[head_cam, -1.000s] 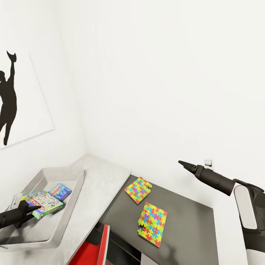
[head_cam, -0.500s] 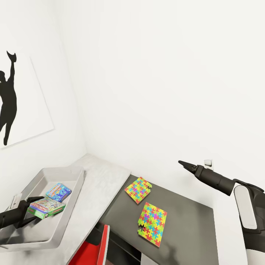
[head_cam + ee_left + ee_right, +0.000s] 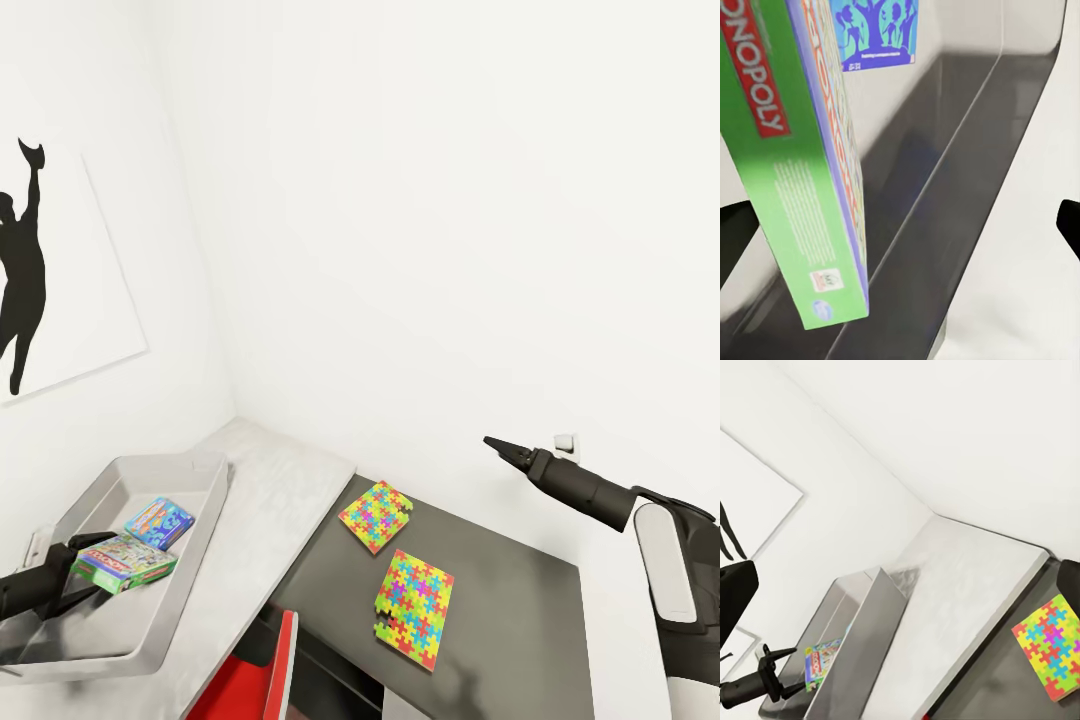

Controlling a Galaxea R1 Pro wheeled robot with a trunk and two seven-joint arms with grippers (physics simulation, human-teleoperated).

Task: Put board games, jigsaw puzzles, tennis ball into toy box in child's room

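The grey toy box [image 3: 205, 478] stands on the light part of the table [image 3: 275, 500]. Two board games lie inside it: a blue one [image 3: 160, 521] and a green-edged Monopoly box [image 3: 127, 563]. My left gripper [image 3: 72, 572] is open just short of the Monopoly box [image 3: 802, 172], its fingers wide apart and off the box. Two jigsaw puzzles [image 3: 376, 516] [image 3: 414, 606] lie flat on the dark lower section [image 3: 510, 600]. Above that section's far side my right gripper [image 3: 497, 445] hovers open and empty. The tennis ball is out of view.
A red chair [image 3: 258, 680] stands under the table's front edge. White walls close the corner behind the table, with a black silhouette picture [image 3: 25, 270] on the left wall and a small socket [image 3: 566, 441] beside the right arm.
My left gripper let go of the Monopoly box, which dropped flat into the toy box beside the blue game. The gripper then drew back slightly. The right arm stayed still.
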